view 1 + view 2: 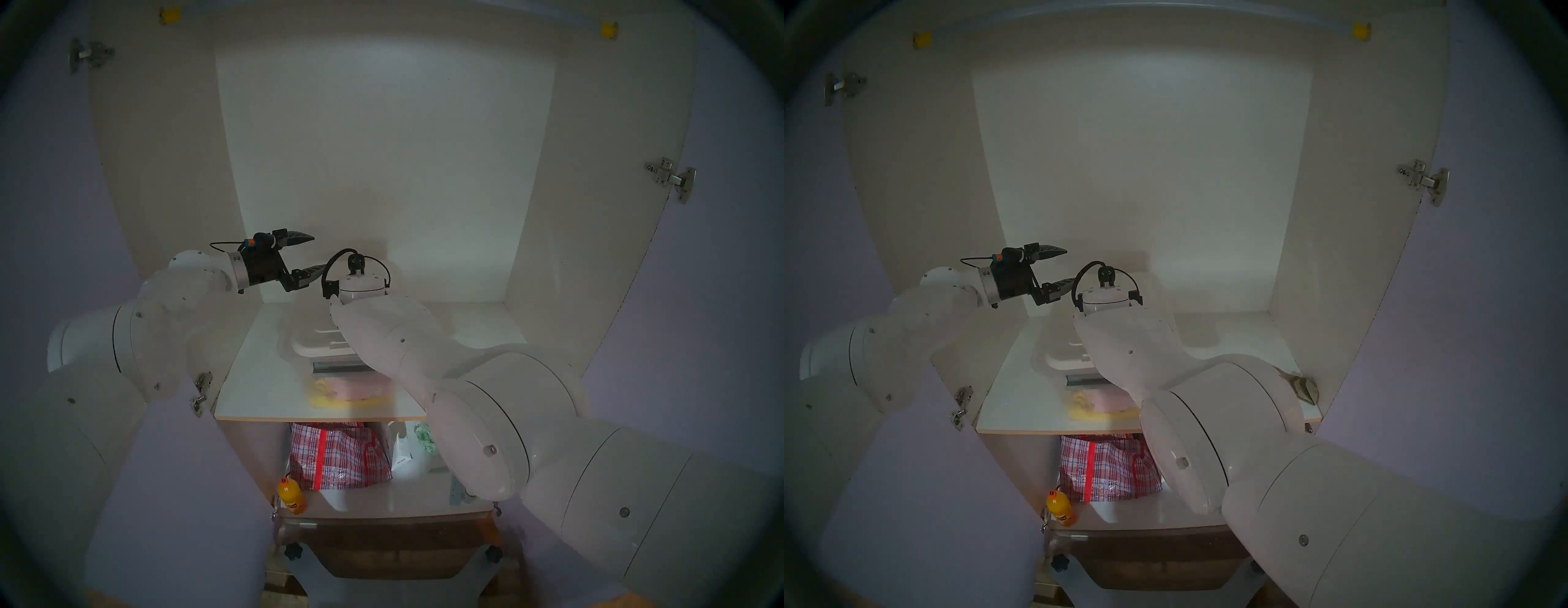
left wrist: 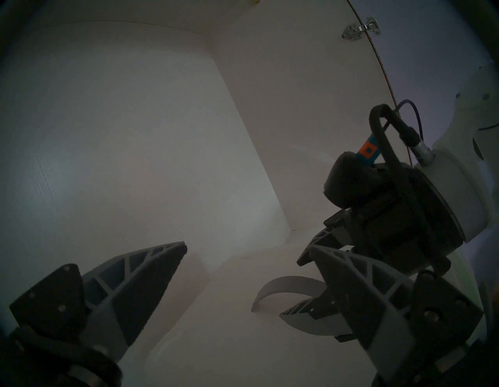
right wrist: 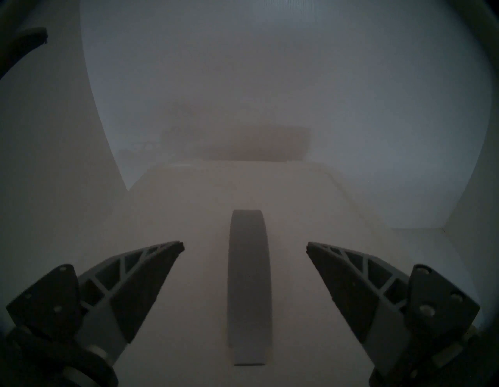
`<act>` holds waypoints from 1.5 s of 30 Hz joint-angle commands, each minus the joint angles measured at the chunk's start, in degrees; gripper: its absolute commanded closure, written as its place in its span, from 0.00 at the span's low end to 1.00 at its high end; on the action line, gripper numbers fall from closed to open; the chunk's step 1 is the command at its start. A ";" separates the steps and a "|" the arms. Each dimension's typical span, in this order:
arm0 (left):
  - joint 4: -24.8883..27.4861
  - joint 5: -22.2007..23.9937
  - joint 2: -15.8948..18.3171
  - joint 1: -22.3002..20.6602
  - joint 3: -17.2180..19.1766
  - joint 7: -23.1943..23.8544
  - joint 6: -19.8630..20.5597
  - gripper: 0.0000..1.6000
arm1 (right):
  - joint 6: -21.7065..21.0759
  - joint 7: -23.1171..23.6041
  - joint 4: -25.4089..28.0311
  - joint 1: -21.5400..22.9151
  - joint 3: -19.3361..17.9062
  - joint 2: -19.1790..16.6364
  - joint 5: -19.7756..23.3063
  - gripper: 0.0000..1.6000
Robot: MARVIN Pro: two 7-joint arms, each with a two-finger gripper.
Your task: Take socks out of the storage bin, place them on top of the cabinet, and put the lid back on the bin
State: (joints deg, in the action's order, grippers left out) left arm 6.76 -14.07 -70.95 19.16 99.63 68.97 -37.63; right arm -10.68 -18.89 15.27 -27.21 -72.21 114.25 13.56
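White lid, raised centre, grey strip handle

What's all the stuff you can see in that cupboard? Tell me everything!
cabinet: one, white inside, lilac doors, open
shelf board: one, white, mid cabinet
storage bin: one, clear, on the shelf, pink and yellow cloth inside
lid: one, white, on the bin
lid handle: one, grey strip, lid centre
socks: one khaki bundle, shelf's right end
checked bag: one, red, below the shelf
bottle: one, orange, lower left
left claw: black, open, empty
right claw: black, open, above the lid handle
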 commanded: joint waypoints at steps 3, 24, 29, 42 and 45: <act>1.23 0.53 -0.11 -2.17 0.53 -0.14 -0.49 0.00 | 0.43 -0.03 0.84 1.93 0.38 0.75 0.08 0.00; 1.20 0.49 -0.16 -2.14 1.01 -0.76 -1.12 0.00 | 0.63 -0.08 -1.54 1.26 0.38 0.75 0.73 0.00; 1.18 0.47 -0.17 -2.11 1.10 -0.92 -1.28 0.00 | 0.55 0.06 -2.17 0.94 0.22 0.75 1.08 0.23; 1.09 0.41 -0.18 -1.97 1.22 -1.23 -1.54 0.00 | 0.65 0.16 -2.45 0.38 0.32 0.75 1.74 0.78; 1.06 0.40 -0.18 -1.94 1.22 -1.26 -1.57 0.00 | 0.66 0.17 -2.34 0.41 0.37 0.75 1.86 0.82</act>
State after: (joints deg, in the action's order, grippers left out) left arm 6.72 -14.14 -70.99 19.18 100.43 67.73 -38.83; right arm -10.59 -18.81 12.01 -27.72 -71.84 114.31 15.16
